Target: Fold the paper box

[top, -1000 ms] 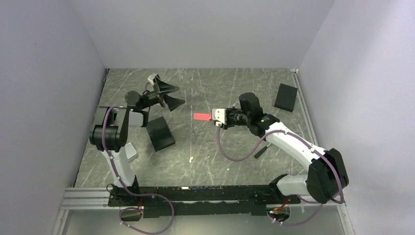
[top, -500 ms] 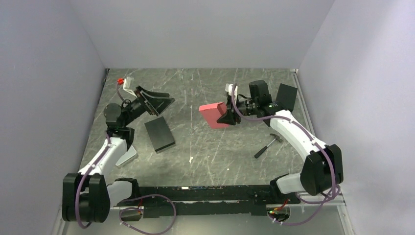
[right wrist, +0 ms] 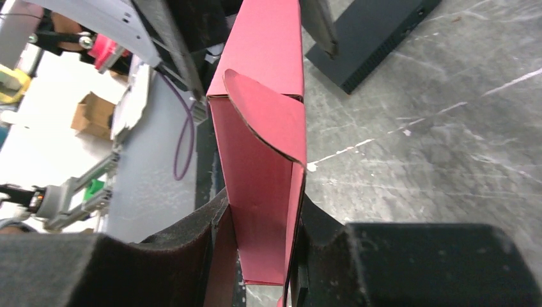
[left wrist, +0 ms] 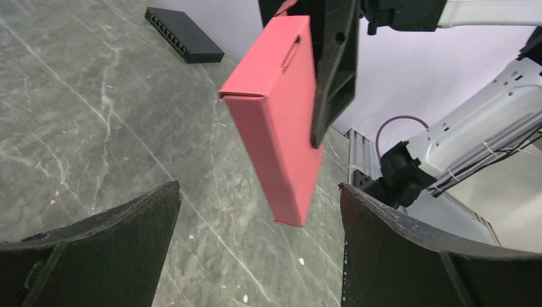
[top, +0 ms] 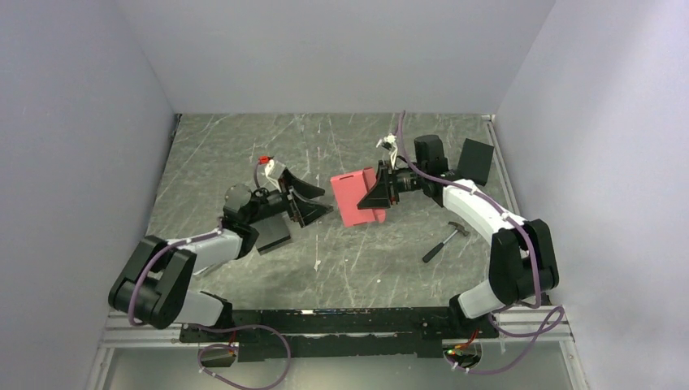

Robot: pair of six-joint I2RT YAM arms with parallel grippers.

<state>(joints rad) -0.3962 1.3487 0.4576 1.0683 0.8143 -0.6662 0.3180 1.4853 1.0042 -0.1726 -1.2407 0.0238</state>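
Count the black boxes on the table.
2. One black box lies at the far right edge, beyond the right arm; the second black box lies left of centre, partly under the left arm. The arms may hide others.

We read no text, label, brand, number or sign in any of these views. The paper box [left wrist: 281, 121], clamped in the right hand [top: 379, 197], shows plain red-pink faces with nothing printed that we can make out. The black box [left wrist: 183, 35] on the surface beyond that hand may carry markings, but they are too small for us to read.
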